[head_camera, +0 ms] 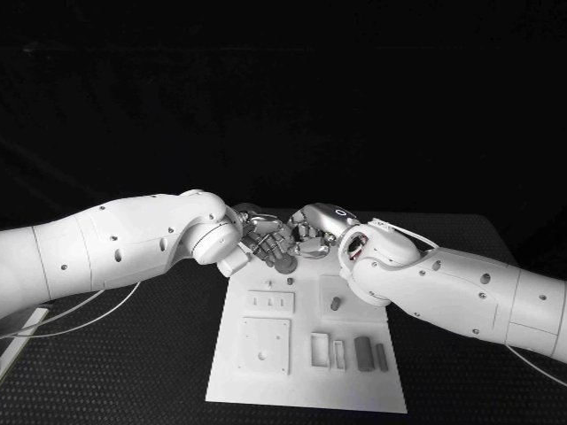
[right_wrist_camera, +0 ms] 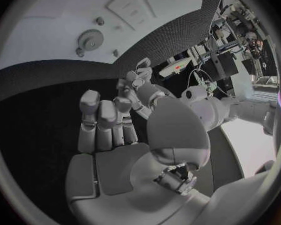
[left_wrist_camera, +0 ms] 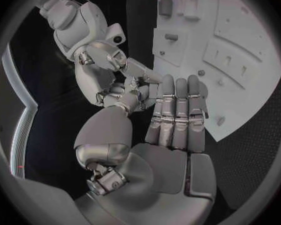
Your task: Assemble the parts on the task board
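Observation:
The white task board (head_camera: 303,381) lies in the middle of the table. Both hands meet above its far end. My left hand (head_camera: 260,241) has its fingers (left_wrist_camera: 178,115) stretched out flat, and its thumb (left_wrist_camera: 129,101) reaches toward my right hand (left_wrist_camera: 106,55). My right hand (head_camera: 313,232) has bent fingers (right_wrist_camera: 103,120) and a bare palm. I see no part in either hand. Grey parts lie on the board: a short peg (head_camera: 336,303), upright blocks (head_camera: 363,351) near the front right, and a gear (right_wrist_camera: 90,37).
A raised square plate (head_camera: 265,343) and a small slotted plate (head_camera: 271,303) sit on the board's left half. Black table surface (head_camera: 130,372) surrounds the board. Cables (head_camera: 66,323) run along the table at the left.

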Motion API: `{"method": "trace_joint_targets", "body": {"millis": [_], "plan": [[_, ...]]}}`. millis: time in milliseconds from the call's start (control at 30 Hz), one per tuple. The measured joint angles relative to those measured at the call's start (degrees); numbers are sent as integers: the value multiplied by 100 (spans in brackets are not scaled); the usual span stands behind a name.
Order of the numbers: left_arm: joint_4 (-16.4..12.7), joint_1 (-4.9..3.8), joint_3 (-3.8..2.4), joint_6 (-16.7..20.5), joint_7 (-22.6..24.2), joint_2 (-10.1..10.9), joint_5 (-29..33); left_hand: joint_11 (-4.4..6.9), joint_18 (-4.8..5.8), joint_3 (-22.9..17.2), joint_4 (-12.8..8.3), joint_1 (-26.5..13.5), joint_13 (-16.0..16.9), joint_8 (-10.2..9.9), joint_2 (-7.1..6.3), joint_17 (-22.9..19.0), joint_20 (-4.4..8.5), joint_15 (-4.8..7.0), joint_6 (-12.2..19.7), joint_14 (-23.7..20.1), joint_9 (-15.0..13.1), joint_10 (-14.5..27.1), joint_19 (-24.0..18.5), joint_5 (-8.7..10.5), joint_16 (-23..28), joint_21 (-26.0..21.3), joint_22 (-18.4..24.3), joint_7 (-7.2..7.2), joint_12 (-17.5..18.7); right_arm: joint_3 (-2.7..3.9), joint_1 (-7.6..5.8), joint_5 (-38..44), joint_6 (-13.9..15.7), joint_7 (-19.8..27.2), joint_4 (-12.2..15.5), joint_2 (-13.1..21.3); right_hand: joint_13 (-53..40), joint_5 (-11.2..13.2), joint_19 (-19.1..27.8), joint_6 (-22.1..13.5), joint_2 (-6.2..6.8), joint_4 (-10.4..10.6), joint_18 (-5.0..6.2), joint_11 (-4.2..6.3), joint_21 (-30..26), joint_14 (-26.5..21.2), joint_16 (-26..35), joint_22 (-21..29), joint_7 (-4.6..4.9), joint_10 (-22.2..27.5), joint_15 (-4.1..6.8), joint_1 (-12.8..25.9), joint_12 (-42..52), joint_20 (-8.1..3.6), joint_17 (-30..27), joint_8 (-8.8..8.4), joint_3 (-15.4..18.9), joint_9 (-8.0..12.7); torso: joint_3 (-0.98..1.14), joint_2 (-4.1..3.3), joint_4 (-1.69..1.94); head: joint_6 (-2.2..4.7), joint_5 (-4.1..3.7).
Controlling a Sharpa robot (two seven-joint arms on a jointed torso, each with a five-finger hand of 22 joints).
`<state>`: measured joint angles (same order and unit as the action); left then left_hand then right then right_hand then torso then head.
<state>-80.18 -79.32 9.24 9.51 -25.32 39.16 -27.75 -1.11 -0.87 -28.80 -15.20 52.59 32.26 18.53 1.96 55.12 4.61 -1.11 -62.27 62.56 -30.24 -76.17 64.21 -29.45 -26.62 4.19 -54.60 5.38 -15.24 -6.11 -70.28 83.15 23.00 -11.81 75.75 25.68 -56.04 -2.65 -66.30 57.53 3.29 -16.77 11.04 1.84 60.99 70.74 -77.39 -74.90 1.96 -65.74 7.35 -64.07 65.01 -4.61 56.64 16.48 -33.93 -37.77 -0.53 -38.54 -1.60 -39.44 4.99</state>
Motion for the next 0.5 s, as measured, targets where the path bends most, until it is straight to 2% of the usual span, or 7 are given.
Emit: {"method": "trace_joint_targets", "body": {"millis": [33,133,167,200,300,500], "plan": [[1,1,0,1,6,1,-1,0,0,-1,0,0,0,0,0,0,0,0,0,0,0,0,0,0,0,0,0,0,0,0,0,-7,0,4,-6,-1,3,0,0,0,6,0,0,0,0,0,0,0,0,0,0,6,0,0,0,0,0,0,0,0,0,2,-1],[1,1,0,3,23,2,-5,-1,0,-32,9,1,8,0,0,4,0,11,0,11,-63,-1,0,2,0,0,-12,0,0,0,0,-38,0,18,-27,-3,5,-1,0,-18,131,0,0,0,0,-4,30,0,18,0,4,131,-39,1,-1,-2,3,1,0,0,0,4,-1],[1,1,0,3,33,3,-7,-2,0,-44,8,1,8,0,1,7,0,18,0,18,-76,-3,0,20,0,0,-12,0,0,0,1,-58,1,25,-36,-2,9,-3,0,-61,182,4,1,-16,0,-14,30,0,61,16,13,181,-39,1,-1,-44,38,2,-1,1,0,5,-1],[1,0,0,4,41,5,-9,-10,0,-51,8,1,14,1,1,7,1,19,0,18,-77,-11,1,24,0,0,-19,0,0,0,3,-73,1,29,-42,1,9,-8,0,-150,246,12,1,-44,-11,-14,30,0,150,44,12,246,-52,1,-1,-141,106,27,-1,0,1,7,-2],[-7,-8,-16,4,87,8,-11,-11,0,-58,7,2,18,1,2,13,20,20,0,20,-45,-11,20,48,0,0,-28,0,0,-12,17,-128,1,49,-54,26,9,-9,12,-304,319,23,0,-140,-44,-109,40,12,304,140,-62,444,-84,12,1,-339,264,108,-2,1,3,8,-2],[-69,-23,-37,-17,214,10,-4,1,0,-58,7,3,39,29,3,25,20,41,-7,41,-63,-43,21,67,0,0,-49,-7,0,-22,34,-228,0,121,-71,94,-3,-7,52,-459,389,10,-2,-277,-115,-198,52,37,407,278,-194,454,-92,53,30,-514,420,153,-1,1,3,15,-2]]}}
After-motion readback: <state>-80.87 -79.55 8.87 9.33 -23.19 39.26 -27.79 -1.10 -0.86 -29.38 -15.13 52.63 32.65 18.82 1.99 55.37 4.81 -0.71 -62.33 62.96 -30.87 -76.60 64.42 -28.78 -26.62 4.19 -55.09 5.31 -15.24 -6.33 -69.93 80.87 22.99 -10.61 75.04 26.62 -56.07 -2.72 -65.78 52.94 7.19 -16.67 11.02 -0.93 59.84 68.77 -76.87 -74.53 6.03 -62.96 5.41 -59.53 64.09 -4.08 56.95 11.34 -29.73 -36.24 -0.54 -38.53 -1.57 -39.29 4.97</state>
